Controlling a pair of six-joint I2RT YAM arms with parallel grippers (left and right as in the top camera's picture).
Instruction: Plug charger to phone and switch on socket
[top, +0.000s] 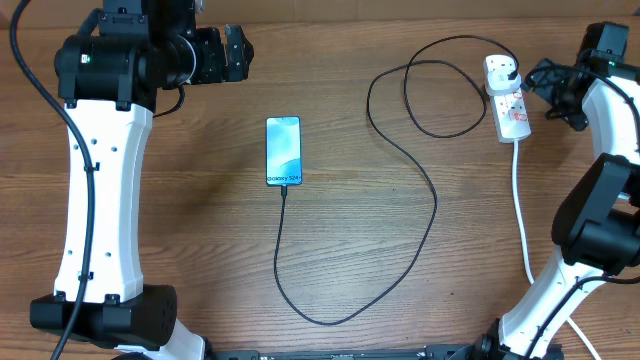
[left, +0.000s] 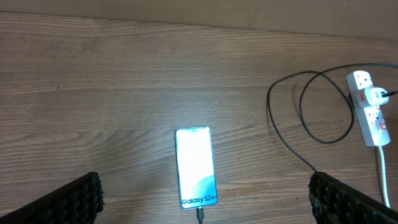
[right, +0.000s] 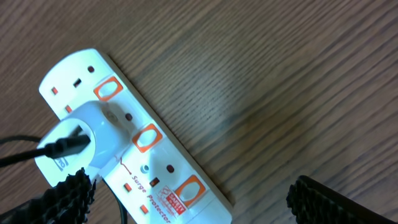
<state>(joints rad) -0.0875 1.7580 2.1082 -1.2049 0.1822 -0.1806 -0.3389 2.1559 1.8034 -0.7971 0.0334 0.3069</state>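
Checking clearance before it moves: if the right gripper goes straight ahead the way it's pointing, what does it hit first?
Probably the socket, near its end switch; the right gripper is open, facing it. Depth is unclear, so it could land on bare table just beside.

one phone (top: 283, 151) lies on the one counter (top: 200, 250). one charger (top: 436, 205) cable loops to its right. one socket (top: 508, 100) strip sits at the far right, carrying three orange switches (right: 147, 137) and one white adapter (right: 93, 134). two robot arms: one left arm (top: 100, 200), one right arm (top: 600, 210).
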